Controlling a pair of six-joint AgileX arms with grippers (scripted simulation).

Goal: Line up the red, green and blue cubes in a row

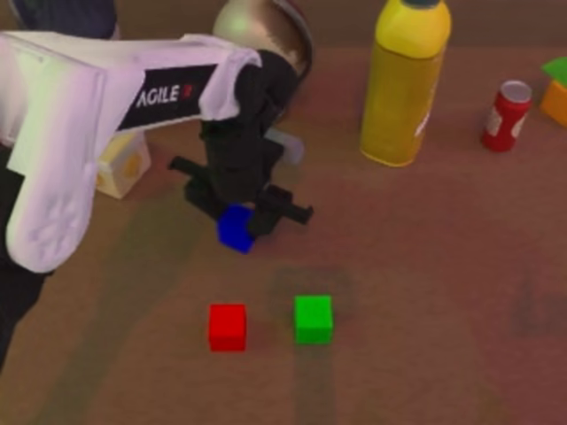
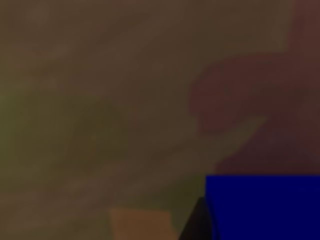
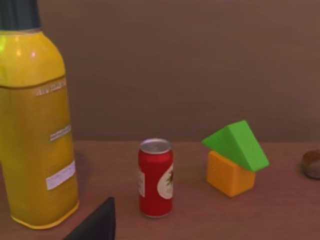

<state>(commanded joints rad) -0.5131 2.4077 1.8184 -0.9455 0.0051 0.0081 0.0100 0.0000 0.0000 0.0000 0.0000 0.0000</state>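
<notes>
Your left gripper (image 1: 241,217) sits over the middle of the table (image 1: 425,292), a little left of centre, with the white AgileX arm reaching in from the left edge. Its black fingers are clamped on the blue cube (image 1: 236,227), which shows between them; you cannot tell from above whether the cube is raised or resting on the wood. In the left wrist view the blue cube (image 2: 262,206) fills one corner, with a dark fingertip (image 2: 198,224) touching its side.

Nearer to you, the red cube (image 1: 228,326) and the green cube (image 1: 314,319) lie side by side on the table, red on the left, green on the right, with a gap between them. The blue cube is farther back than both and roughly above the red one.

At the far side you have a tall yellow bottle (image 1: 406,80), a red drink can (image 1: 506,116) to its right, and an orange block with a green wedge on top (image 3: 235,157) at the far right edge. A cream cube (image 1: 120,166) lies partly under the left arm.

Your right gripper is out of the top view; its wrist view shows only a dark finger tip, so its state cannot be told.
</notes>
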